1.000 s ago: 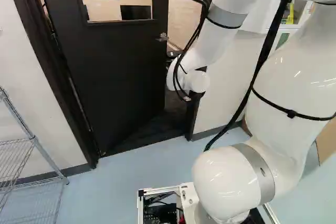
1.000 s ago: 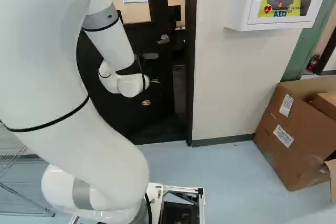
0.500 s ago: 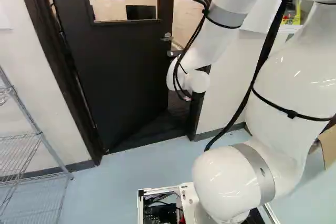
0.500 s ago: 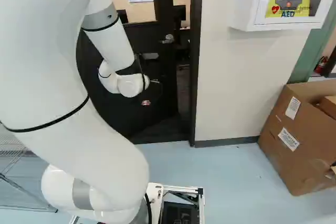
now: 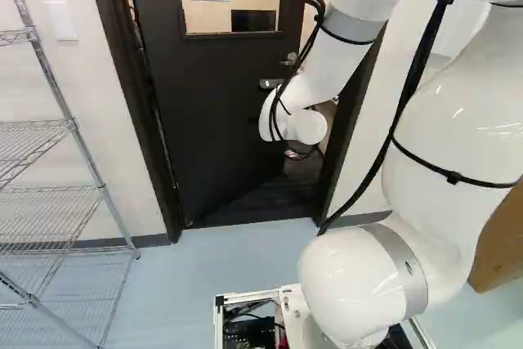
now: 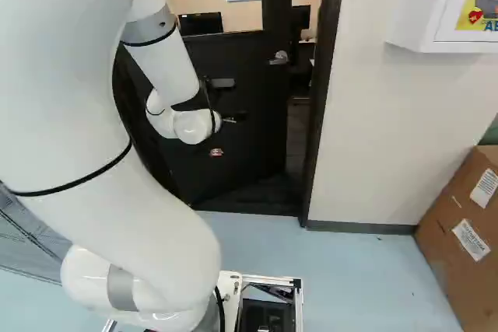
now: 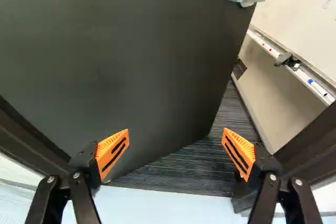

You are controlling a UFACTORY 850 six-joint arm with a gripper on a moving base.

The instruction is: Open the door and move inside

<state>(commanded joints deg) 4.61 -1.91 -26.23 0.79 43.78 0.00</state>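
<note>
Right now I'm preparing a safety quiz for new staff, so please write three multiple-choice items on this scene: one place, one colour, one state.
1. Where is the brown cardboard box?
A) In the doorway
B) On a wire shelf
C) At the right of the right base view

2. What colour are the pads of the black two-fingered end effector?
A) Orange
B) Green
C) Blue

3. How does the black door with a window stand?
A) Fully shut
B) Partly open
C) Off its hinges

1: C, it shows there, lower than the white wall-mounted cabinet.
2: A, the wrist view shows both orange.
3: B, the next room shows past its edge.
</note>
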